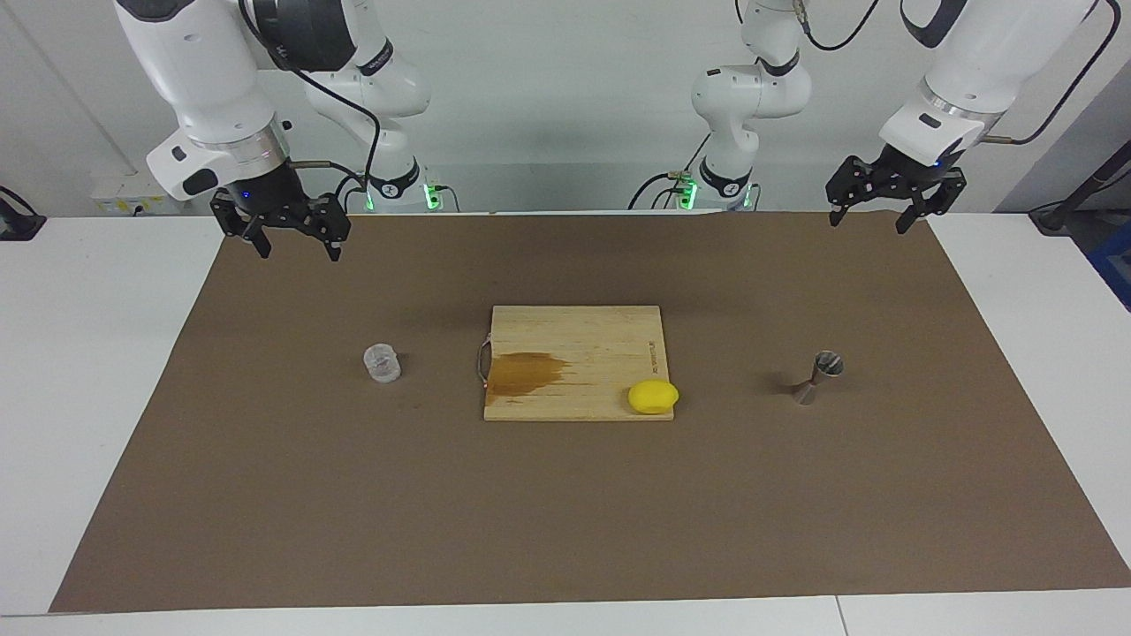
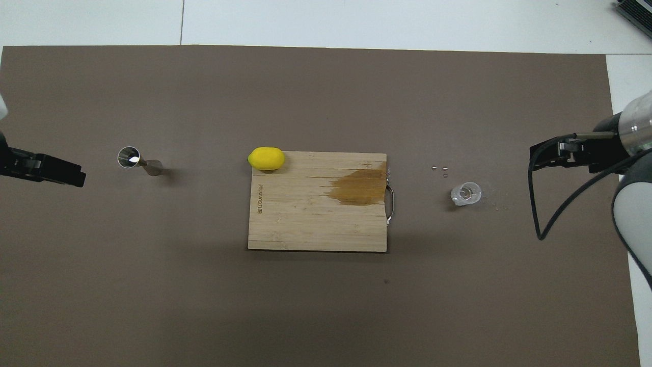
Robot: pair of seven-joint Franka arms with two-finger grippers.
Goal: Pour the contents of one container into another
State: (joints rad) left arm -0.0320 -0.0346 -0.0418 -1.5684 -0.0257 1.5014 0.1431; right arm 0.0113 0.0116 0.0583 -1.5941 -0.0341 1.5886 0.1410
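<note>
Right gripper [image 1: 283,234] hangs with fingers spread, empty, high over its own end of the mat; left gripper [image 1: 892,205] likewise, waiting. Cup [image 1: 383,363] stands upright toward the right arm's end, jigger [image 1: 820,376] toward the left's, cutting board [image 1: 574,340] between. Grab the cup low and square, keep it level.

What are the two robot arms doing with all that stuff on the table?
Nothing is being handled yet. Both arms wait with open grippers raised over the ends of the brown mat: the right gripper on the clear plastic cup's end, the left gripper on the steel jigger's end. Cup and jigger stand upright on the mat, either side of the cutting board, which has a lemon on one corner and a brown stain.
</note>
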